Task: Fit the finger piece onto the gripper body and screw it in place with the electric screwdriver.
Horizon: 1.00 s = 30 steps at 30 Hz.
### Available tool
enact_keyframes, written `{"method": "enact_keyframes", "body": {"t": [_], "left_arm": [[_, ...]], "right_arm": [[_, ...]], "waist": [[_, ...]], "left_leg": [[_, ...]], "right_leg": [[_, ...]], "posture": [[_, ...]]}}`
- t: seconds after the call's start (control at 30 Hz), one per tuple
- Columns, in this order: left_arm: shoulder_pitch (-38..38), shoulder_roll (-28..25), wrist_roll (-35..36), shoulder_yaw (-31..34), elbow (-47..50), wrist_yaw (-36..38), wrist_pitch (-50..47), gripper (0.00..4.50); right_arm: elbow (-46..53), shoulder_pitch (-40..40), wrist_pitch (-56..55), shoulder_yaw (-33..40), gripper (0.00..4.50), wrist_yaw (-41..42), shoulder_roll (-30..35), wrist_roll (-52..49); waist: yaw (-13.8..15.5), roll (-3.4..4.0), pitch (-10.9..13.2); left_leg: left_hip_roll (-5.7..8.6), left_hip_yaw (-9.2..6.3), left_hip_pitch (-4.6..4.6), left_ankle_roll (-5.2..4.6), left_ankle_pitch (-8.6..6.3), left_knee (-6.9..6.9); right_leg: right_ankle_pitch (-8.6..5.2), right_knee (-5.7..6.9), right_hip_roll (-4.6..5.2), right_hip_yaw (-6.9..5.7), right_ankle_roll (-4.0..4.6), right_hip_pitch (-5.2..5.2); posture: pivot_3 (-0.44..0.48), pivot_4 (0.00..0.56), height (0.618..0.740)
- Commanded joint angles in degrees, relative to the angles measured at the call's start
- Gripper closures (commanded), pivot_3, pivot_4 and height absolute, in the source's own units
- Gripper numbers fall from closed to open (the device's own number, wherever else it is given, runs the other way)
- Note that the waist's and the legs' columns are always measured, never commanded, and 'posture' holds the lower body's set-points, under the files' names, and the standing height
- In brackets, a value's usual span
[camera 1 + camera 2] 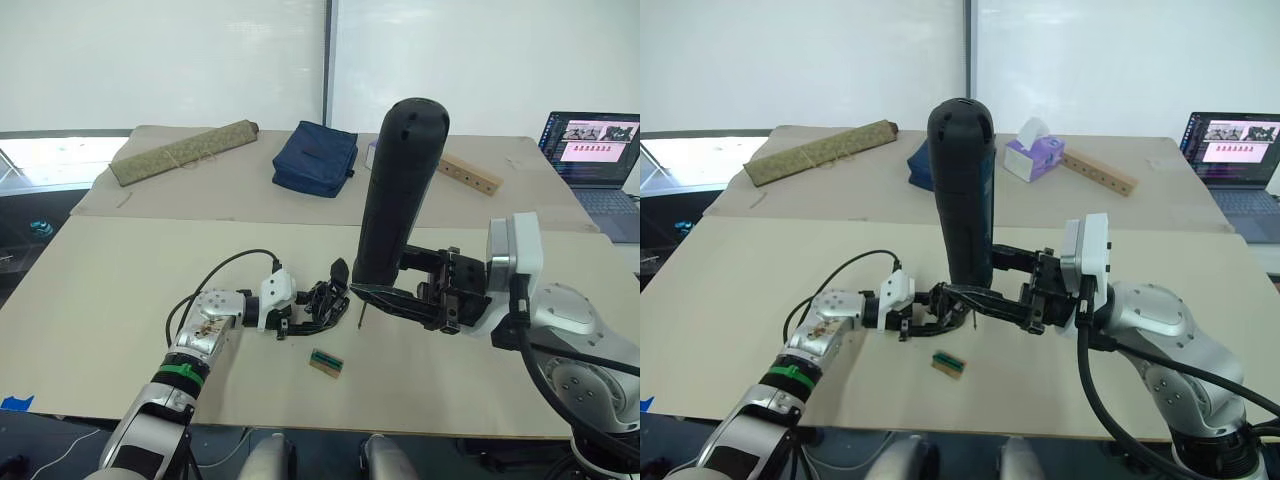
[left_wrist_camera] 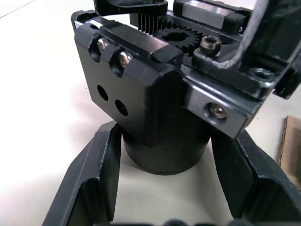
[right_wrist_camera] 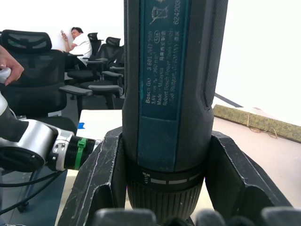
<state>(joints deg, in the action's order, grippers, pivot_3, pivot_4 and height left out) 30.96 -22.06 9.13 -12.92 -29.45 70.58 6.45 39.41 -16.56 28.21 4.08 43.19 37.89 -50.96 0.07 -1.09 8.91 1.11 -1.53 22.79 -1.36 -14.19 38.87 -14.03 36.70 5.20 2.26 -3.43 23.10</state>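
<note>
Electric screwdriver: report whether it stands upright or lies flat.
Upright. The electric screwdriver stands with rounded end up, bit pointing down at the table, clamped in the right gripper.

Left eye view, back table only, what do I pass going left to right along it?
Rolled olive mat → dark blue bag → wooden strip with holes → open laptop.

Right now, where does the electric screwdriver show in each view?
Left eye: electric screwdriver upright, centre-right, held by right gripper.
Right eye: centre, upright.
Left wrist: cannot tell.
Right wrist: its barrel stands between the fingers.
Shared landmark: the green-topped block on the table, near its tip.
</note>
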Motion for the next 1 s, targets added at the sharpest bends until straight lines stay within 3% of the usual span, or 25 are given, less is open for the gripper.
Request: {"method": "enact_keyframes", "body": {"t": [0.03, 0.17, 0.2, 0.67, 0.93, 1.0], "left_arm": [[-1.3, -0.27, -1.85, -0.87, -1.52, -0.84, -1.54, 2.22], [-2.6, 0.62, -0.89, -0.09, 0.42, -1.88, -2.62, 0.25], [-2.91, 0.72, -0.68, 0.01, 0.95, -2.1, -3.17, 0.05], [-9.84, 2.15, 0.16, 0.75, 12.13, -8.63, -8.03, 0.05], [-10.35, 1.82, -0.26, 0.78, 12.44, -9.83, -9.08, 0.05], [-10.42, 1.69, -0.55, 0.68, 11.95, -9.88, -8.73, 0.58]], "right_arm": [[2.0, -0.76, -0.76, 2.1, 2.6, -0.52, -0.2, -1.63], [2.1, -0.71, -0.71, 2.14, 2.6, -0.67, -0.15, -1.66], [2.06, -0.74, -0.72, 2.16, 2.6, -0.68, -0.14, -1.68], [1.34, -1.48, -0.78, 1.82, 2.6, -0.31, -0.29, -1.75], [0.75, -2.48, -0.62, 1.95, 2.6, 0.03, -0.21, -1.95], [0.37, -3.59, -0.23, 2.38, 2.6, 0.13, 0.2, -2.54]], "waist": [[-0.1, 0.0, 0.0], [-0.18, 0.0, 0.0], [-0.19, 0.0, 0.0], [-0.36, 0.0, 0.0], [-0.29, 0.0, 0.0], [-0.29, 0.0, 0.0]], "left_leg": [[0.0, 0.0, 0.0, 0.0, 0.0, 0.0], [0.0, 0.0, 0.0, 0.0, 0.0, 0.0], [0.0, 0.0, 0.0, 0.0, 0.0, 0.0], [0.0, -0.01, 0.01, 0.0, 0.0, -0.02], [0.02, -0.01, 0.01, 0.0, 0.0, -0.02], [0.01, 0.0, 0.01, 0.0, 0.0, -0.02]], "right_leg": [[0.0, 0.0, 0.0, 0.0, 0.0, 0.0], [0.0, 0.01, 0.01, 0.0, 0.0, 0.0], [0.0, 0.01, 0.01, 0.01, 0.0, 0.0], [0.0, -0.01, 0.04, 0.02, 0.0, 0.02], [0.0, -0.02, 0.06, 0.02, 0.0, 0.02], [0.0, -0.02, 0.06, 0.02, 0.0, 0.02]], "posture": [[0.0, 0.15, 0.74], [0.0, 0.15, 0.74], [0.0, 0.15, 0.74], [0.0, 0.15, 0.74], [0.0, 0.15, 0.74], [0.0, 0.15, 0.74]]}}
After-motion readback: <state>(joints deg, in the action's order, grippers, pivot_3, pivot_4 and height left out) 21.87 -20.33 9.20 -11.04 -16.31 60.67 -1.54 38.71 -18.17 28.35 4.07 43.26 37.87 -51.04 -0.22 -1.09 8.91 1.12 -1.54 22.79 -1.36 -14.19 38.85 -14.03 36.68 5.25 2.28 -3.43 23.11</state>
